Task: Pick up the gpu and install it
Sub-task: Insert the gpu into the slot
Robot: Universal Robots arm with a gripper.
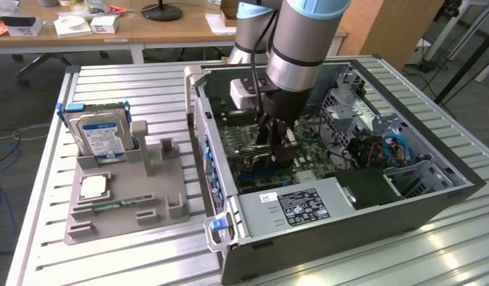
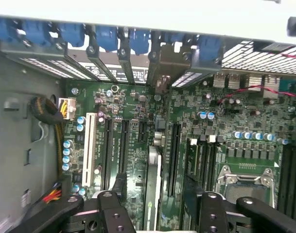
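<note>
Black claw (image 2: 155, 213) fingers are standing wide open over the green motherboard (image 2: 138, 121), straddling the gpu (image 2: 153, 184), which is sitting edge-up in its slot.

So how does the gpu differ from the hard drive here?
The gpu is dark and thin, on edge inside the computer case, flanked by the open gripper; the hard drive is silver, blue-labelled, thicker, propped in the grey holder outside. Both stand on edge.
</note>
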